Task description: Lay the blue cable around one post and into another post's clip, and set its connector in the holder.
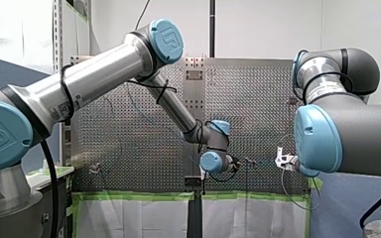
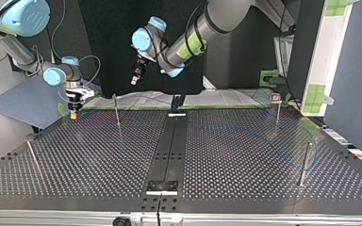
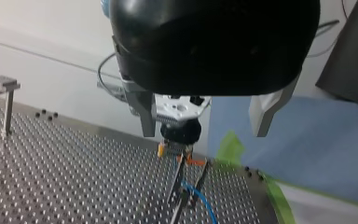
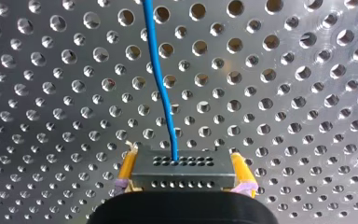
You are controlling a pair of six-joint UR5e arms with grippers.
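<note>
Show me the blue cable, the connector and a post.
Blue cable (image 4: 161, 88): right wrist view, middle of its run.
Connector (image 4: 182, 173): right wrist view, its holed face.
Post (image 3: 8, 112): left wrist view, its shaft.

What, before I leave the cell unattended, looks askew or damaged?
Nothing stands out. My right gripper holds the connector squarely between its yellow pads, the blue cable leaves it unkinked, and my left gripper hangs open above the table.

The connector (image 4: 182, 170) is a small grey block with rows of tiny holes. It is clamped between the yellow pads (image 4: 127, 171) of the right gripper (image 4: 182, 159). The thin blue cable (image 4: 161, 84) leaves its face and runs away over the perforated table (image 4: 298, 93).
</note>
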